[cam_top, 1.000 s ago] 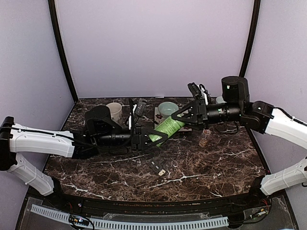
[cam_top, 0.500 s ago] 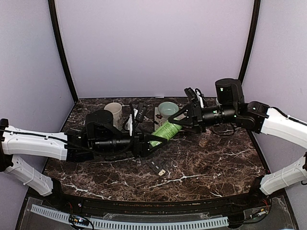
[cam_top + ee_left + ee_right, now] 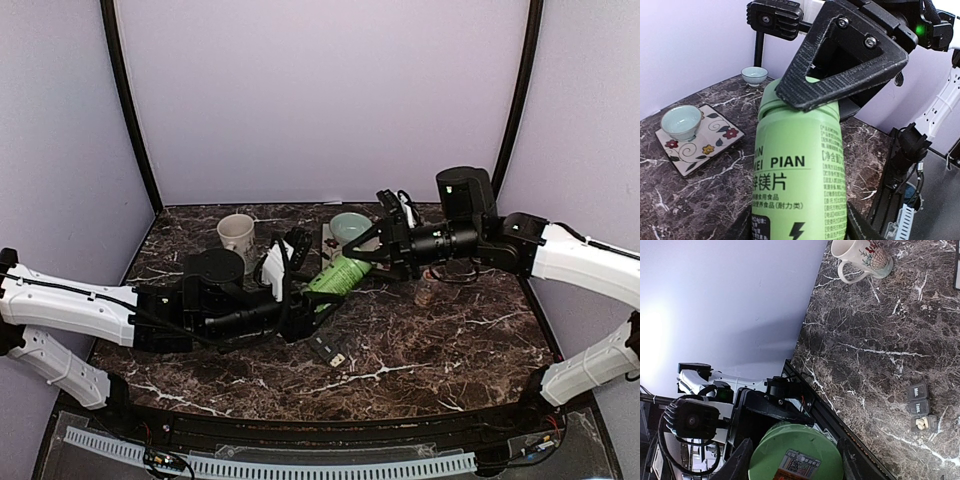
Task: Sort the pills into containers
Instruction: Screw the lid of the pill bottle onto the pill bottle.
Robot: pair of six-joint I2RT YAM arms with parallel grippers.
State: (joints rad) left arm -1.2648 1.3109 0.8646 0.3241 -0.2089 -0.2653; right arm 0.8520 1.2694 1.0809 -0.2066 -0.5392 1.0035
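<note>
The left end effector was clamped round the base of the green bottle, and the right end effector was closed over its cap. Over the last second both arms had carried the bottle slightly leftward and lower, with neither grip altering. The cap therefore looked still seated, and nothing was ready to pour. The containers lay on the tabletop just in front of the bottle, one end compartment open with a few pale pills inside. Whether the cap had loosened could not be told, and the bottle's contents were hidden.
</note>
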